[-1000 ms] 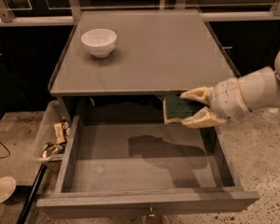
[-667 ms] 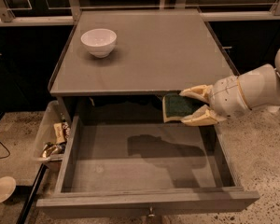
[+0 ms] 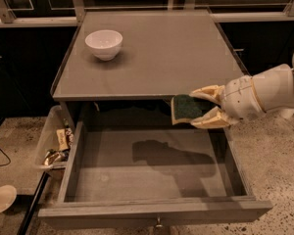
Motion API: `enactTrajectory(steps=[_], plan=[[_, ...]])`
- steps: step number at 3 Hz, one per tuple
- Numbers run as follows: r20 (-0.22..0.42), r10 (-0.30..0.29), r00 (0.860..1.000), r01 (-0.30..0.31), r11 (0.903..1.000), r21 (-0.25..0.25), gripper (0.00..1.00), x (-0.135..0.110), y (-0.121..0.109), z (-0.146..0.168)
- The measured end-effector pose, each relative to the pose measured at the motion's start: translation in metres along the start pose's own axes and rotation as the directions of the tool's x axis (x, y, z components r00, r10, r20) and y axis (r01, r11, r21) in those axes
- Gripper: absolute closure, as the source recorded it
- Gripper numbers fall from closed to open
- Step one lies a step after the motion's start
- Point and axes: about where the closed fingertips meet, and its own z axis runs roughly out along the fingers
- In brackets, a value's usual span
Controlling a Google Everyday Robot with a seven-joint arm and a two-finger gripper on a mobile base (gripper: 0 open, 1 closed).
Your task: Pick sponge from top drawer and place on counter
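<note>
My gripper (image 3: 198, 107) comes in from the right and is shut on the sponge (image 3: 184, 107), green face up with a yellow edge. It holds the sponge in the air over the back right of the open top drawer (image 3: 152, 168), just in front of and about level with the counter's (image 3: 157, 58) front edge. The drawer's floor is bare and carries the arm's shadow. The drawer's knob (image 3: 159, 224) shows at the bottom.
A white bowl (image 3: 104, 44) stands on the counter's back left. A clear plastic bin of clutter (image 3: 56, 143) sits on the floor left of the drawer. A white dish (image 3: 1, 199) lies on the speckled floor at lower left.
The gripper with the sponge has risen slightly and stayed at about the same spot by the counter's front edge. Nothing else has moved.
</note>
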Motion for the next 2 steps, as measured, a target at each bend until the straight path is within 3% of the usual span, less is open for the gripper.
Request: enactTrajectory(steps=[1, 2], plan=[[0.003, -0.048, 0.999, 0.048, 0.9983, 0.033, 1.00, -0.019, -0.028, -0.013], [0.025, -0.104, 0.994, 0.104, 0.9944, 0.020, 1.00, -0.042, -0.070, -0.018]])
